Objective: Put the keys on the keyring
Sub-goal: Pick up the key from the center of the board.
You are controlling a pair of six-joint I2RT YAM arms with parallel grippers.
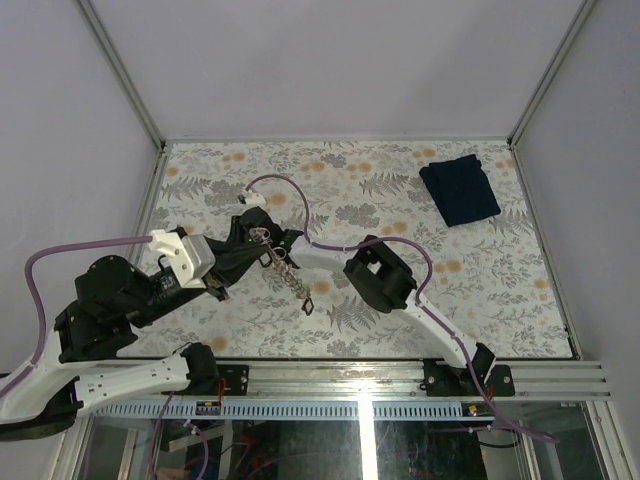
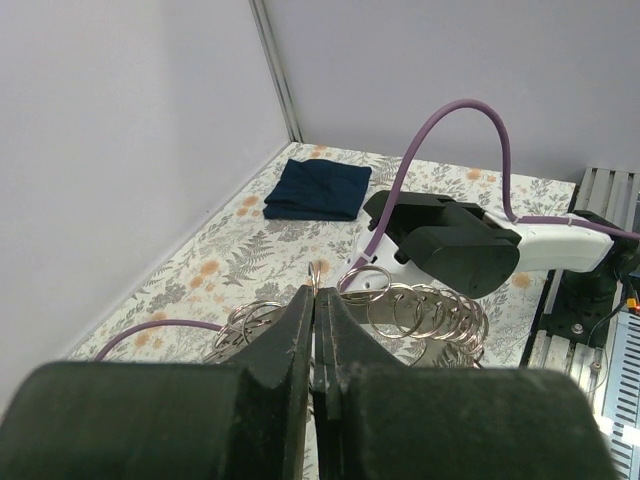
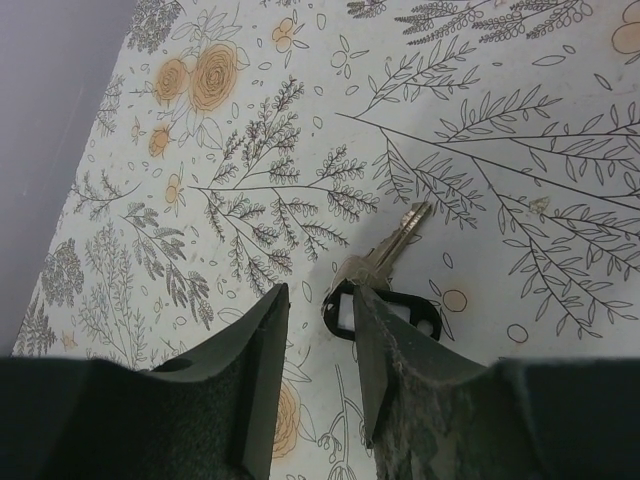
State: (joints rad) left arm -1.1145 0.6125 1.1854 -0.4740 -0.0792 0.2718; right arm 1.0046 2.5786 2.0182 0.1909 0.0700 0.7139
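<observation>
Silvery keyring (image 1: 283,265), a long chain of linked rings, hangs in the air from the left tool (image 2: 315,295), well above the desk. That tool is clenched on one ring at the chain's far-left end. One key (image 3: 392,258) with a black head lies flat on the flowered desk, just by the right tool's fingers. The right tool (image 3: 318,292) hangs over it, released and grasping nothing, with one jaw close beside the key's head. A dark blue cloth (image 1: 459,189) lies folded at the far right, well apart.
</observation>
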